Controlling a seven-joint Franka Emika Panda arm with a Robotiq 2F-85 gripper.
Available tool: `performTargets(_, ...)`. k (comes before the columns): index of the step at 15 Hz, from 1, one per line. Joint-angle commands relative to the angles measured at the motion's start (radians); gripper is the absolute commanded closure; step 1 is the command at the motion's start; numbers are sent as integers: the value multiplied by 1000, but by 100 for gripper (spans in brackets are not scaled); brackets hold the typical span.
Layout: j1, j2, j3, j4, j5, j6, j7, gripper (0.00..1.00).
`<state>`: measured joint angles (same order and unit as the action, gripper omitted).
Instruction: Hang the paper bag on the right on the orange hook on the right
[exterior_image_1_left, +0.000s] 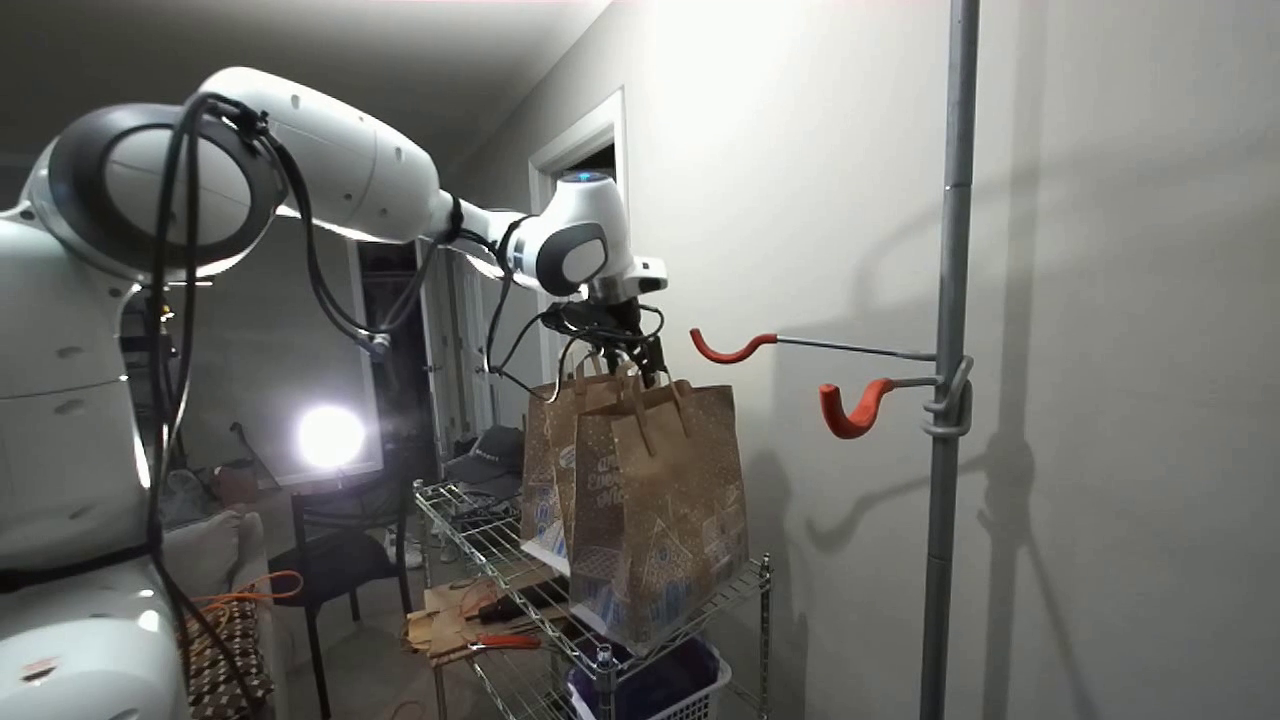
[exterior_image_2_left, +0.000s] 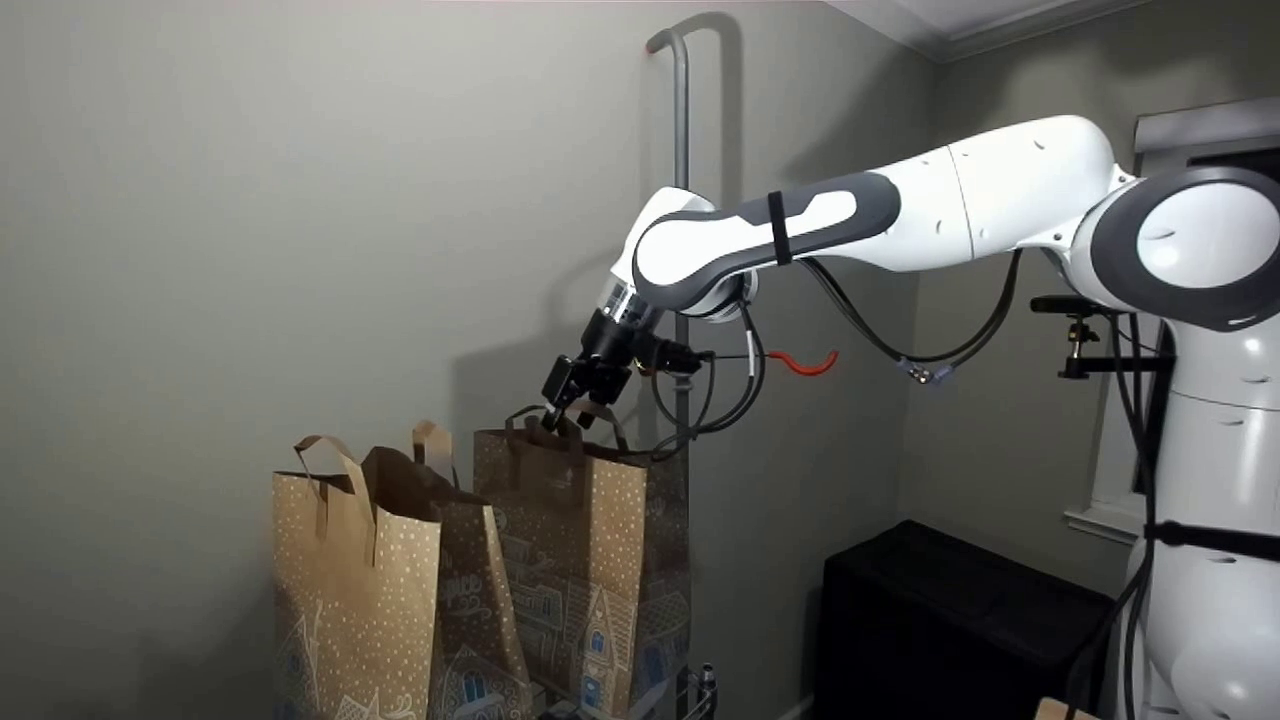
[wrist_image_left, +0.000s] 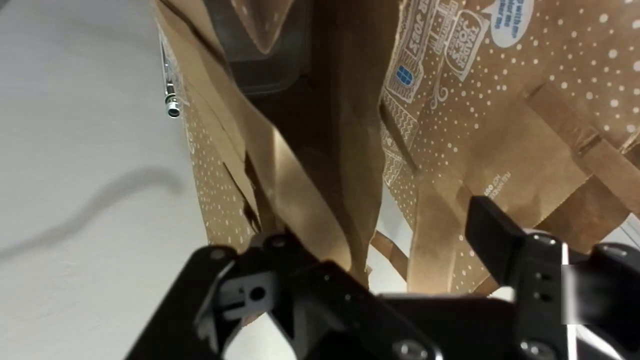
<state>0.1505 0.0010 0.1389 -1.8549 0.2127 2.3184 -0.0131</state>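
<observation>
The paper bag (exterior_image_1_left: 690, 500), tall and brown, stands upright on a wire shelf by the wall; it also shows in an exterior view (exterior_image_2_left: 560, 530). My gripper (exterior_image_1_left: 632, 368) is over its mouth at the handles, also in an exterior view (exterior_image_2_left: 568, 418). In the wrist view the gripper (wrist_image_left: 382, 225) is open, fingers wide apart. A loop handle (wrist_image_left: 300, 205) of the bag (wrist_image_left: 215, 200) is at the left finger. A second paper strip (wrist_image_left: 435, 240) shows between the fingers; I cannot tell whose. The thin orange hook (exterior_image_1_left: 735, 352) on the long rod also shows in an exterior view (exterior_image_2_left: 805, 365).
The other paper bag (exterior_image_1_left: 545, 480) stands close beside, also in an exterior view (exterior_image_2_left: 370, 560). A short thick orange hook (exterior_image_1_left: 855, 412) sits on the grey pole (exterior_image_1_left: 955, 250). The wire shelf (exterior_image_1_left: 690, 625) holds both bags. A cap (exterior_image_1_left: 490, 455) lies on it.
</observation>
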Motion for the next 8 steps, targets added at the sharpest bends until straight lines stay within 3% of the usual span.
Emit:
performTargets(1,1,1,7,23,-112,-39,-11,47)
performTargets(8,7,6,13,38,-193,-38,-13,92)
